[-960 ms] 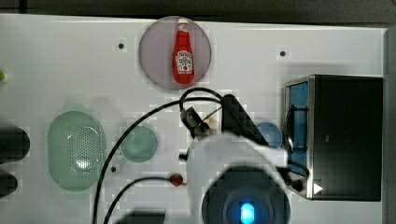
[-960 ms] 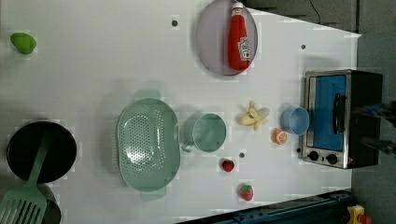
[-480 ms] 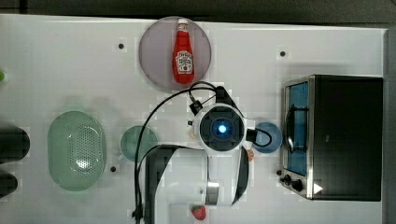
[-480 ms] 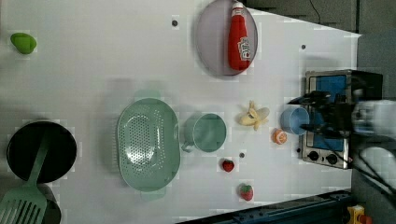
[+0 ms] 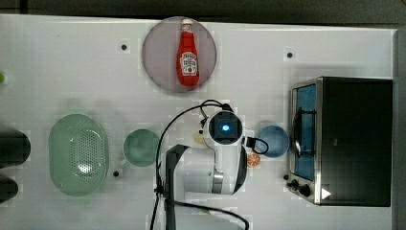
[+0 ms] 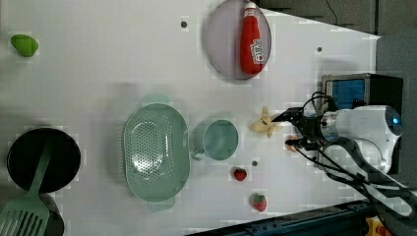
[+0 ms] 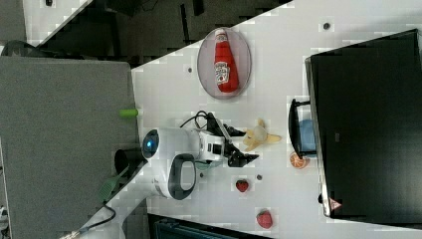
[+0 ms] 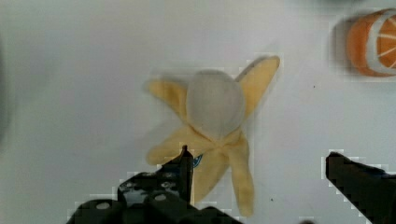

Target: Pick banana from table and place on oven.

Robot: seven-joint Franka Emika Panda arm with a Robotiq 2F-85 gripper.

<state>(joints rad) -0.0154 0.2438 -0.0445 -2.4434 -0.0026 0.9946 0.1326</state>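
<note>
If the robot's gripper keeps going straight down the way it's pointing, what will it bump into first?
Most likely the banana: the open gripper points down at it, fingers apart over it. How much height is left is unclear.

Banana mostly hidden beneath the arm in the top view; orange slice cut off at two o'clock, wrist view; possibly an avocado.

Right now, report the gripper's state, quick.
Gripper: open, holding nothing; it hangs above the banana, which lies on the table.
</note>
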